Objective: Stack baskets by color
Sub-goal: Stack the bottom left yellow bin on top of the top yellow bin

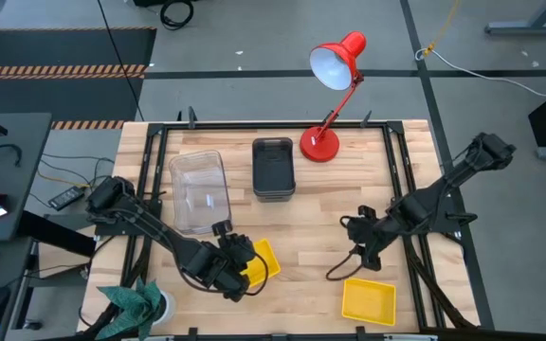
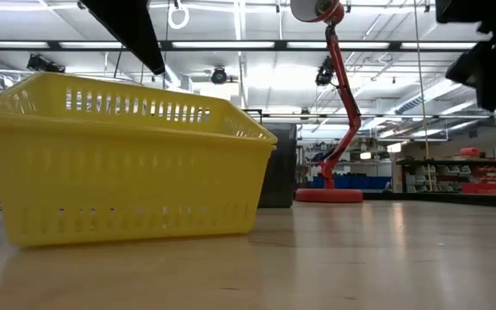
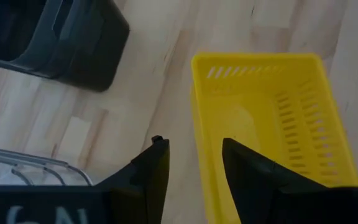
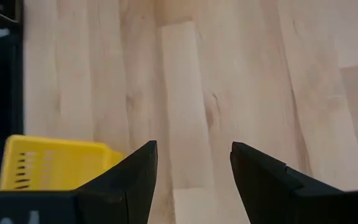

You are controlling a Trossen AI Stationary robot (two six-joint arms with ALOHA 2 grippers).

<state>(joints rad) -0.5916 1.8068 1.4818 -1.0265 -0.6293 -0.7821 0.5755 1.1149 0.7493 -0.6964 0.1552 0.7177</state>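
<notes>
The left gripper (image 1: 238, 267) sits at about seven o'clock on the table (image 1: 320, 213), its fingers (image 3: 149, 177) parted and straddling the side wall of a yellow basket (image 1: 262, 260), which extends toward three o'clock from it. The right gripper (image 4: 193, 177), near four o'clock, hangs wide and empty above bare wood, with a second yellow basket (image 1: 368, 300) at its six o'clock.

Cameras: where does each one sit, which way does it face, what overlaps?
High: overhead, straight down on table, both arms.
Low: tabletop level, facing yellow basket and red lamp; arm parts overhead.
Left wrist: past left gripper straddling a yellow basket wall.
Right wrist: right gripper open over bare wood.
Shared: high and low both show the lamp.
</notes>
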